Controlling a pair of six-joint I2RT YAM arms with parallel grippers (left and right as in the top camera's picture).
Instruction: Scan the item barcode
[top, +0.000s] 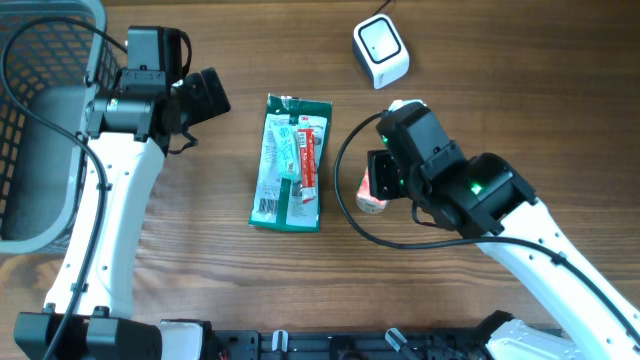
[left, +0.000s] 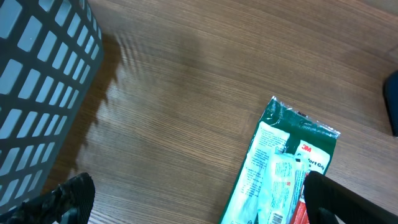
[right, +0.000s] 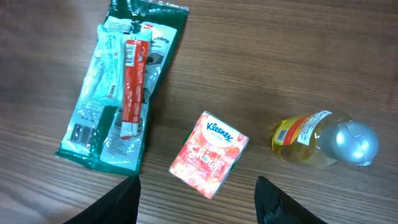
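Overhead, the basket (top: 25, 70) runs off the left edge; the left wrist view crops the green packet (left: 273, 155).

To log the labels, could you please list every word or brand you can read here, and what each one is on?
"Kleenex": on the tissue pack.
"3M": on the green packet.
Label on the bottle: too blurred to read.
Digits under the packet's barcode and its small print: too small to read.

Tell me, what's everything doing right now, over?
Left gripper open, empty, beside basket. Right gripper open, empty, over tissue pack, bottle beside it. Scanner unused, no item lifted. Green packet lies mid-table, not in the way.
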